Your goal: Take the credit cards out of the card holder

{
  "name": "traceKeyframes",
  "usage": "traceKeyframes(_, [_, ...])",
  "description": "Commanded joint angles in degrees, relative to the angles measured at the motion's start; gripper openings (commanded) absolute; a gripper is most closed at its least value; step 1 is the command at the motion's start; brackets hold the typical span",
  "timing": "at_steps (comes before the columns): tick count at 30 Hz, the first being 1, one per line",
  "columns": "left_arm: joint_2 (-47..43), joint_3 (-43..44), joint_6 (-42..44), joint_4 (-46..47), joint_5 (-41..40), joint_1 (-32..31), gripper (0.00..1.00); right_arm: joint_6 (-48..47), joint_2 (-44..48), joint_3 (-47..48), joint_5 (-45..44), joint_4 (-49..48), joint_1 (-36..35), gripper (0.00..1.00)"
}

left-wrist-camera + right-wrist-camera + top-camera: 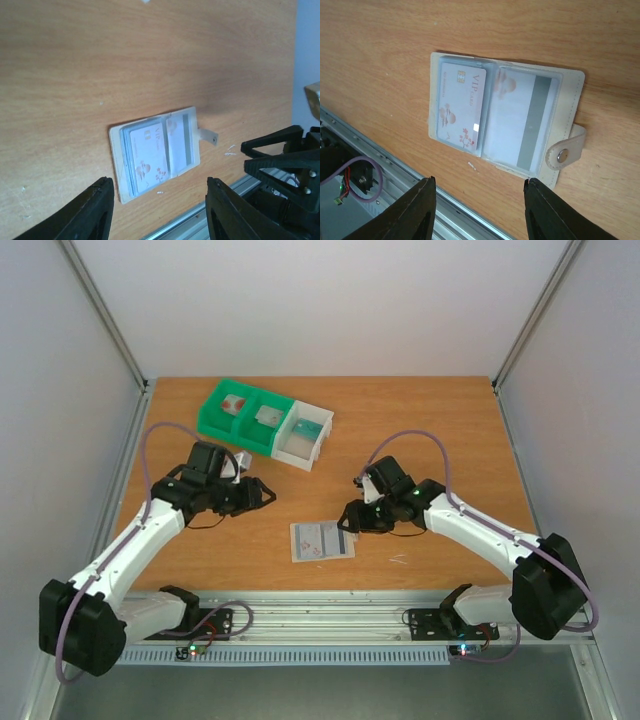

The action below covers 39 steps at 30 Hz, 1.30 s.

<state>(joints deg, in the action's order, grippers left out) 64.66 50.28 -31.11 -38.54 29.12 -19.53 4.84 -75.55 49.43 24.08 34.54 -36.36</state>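
Observation:
The card holder [322, 540] lies open and flat on the wooden table near the front edge, between the two arms. Its left pocket holds a white credit card with red flower marks [461, 107] [147, 157]. The right pocket holds a pale card with a grey stripe [520, 120] [181, 145]. A snap tab [563, 155] sticks out from the holder's right edge. My left gripper [265, 495] [160, 181] hovers to the holder's upper left, open and empty. My right gripper [345, 518] [480, 181] hangs just right of the holder, open, touching nothing.
A green-and-white compartment tray [265, 422] stands at the back left with small items in it. The metal rail [320, 608] runs along the table's front edge, close to the holder. In the left wrist view the right gripper's black fingers [272, 150] show at the right.

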Motion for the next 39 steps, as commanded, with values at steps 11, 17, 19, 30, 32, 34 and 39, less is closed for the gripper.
traceKeyframes(11, [4.2,-7.9,-10.6,18.3,0.6,-10.6,0.42,0.6,0.9,-2.3,-0.5,-3.0,0.0,0.41])
traceKeyframes(17, [11.0,-10.1,-13.3,27.4,1.6,-14.4,0.36,2.1,-1.5,-3.5,0.7,-5.7,0.0,0.37])
traceKeyframes(19, [12.6,-10.5,-13.7,29.5,1.6,-15.1,0.34,2.8,-2.5,-4.3,1.5,-7.3,0.0,0.37])
traceKeyframes(30, [16.9,-16.0,-15.6,39.8,2.0,-15.3,0.31,4.1,-9.8,-5.7,1.1,-11.6,-0.3,0.41])
traceKeyframes(32, [17.7,-15.8,-15.0,39.4,1.6,-15.3,0.31,4.0,-10.8,-5.9,0.8,-11.8,-0.3,0.41])
traceKeyframes(34, [17.7,-16.3,-14.7,39.4,0.9,-15.3,0.31,4.3,-11.1,-6.2,0.6,-12.2,-0.3,0.40])
traceKeyframes(39, [18.4,-16.9,-13.5,36.9,-0.3,-15.2,0.30,4.7,-11.7,-7.2,-0.9,-14.0,-0.3,0.41])
